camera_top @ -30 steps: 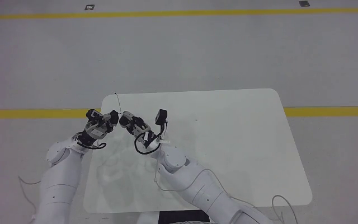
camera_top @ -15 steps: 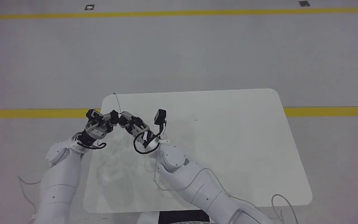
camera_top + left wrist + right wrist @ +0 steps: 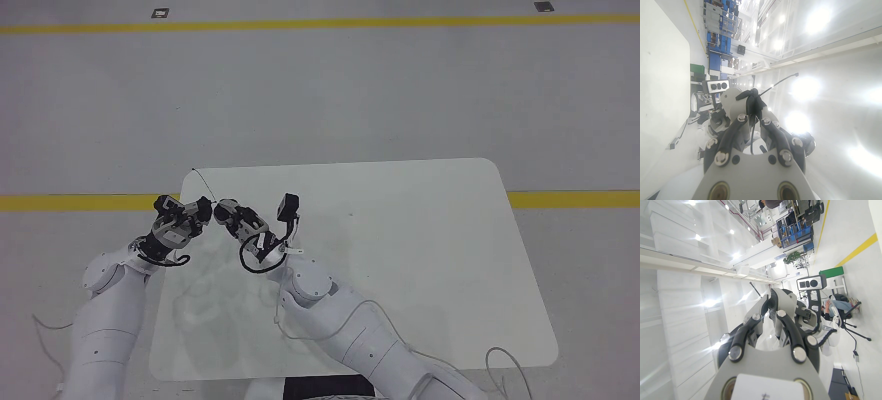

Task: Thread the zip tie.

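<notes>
A white table [image 3: 400, 250] sits mid-frame. Over its upper left corner the left gripper [image 3: 205, 208] and right gripper [image 3: 220, 208] meet tip to tip, each pinched closed on a thin black zip tie [image 3: 201, 183] slanting toward the upper left

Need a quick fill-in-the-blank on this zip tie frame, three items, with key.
1. The zip tie is ____ in colour.
2. The left gripper is ____ on the zip tie.
3. The floor stripe running past the table is ____.
Missing words: black; shut; yellow.
</notes>
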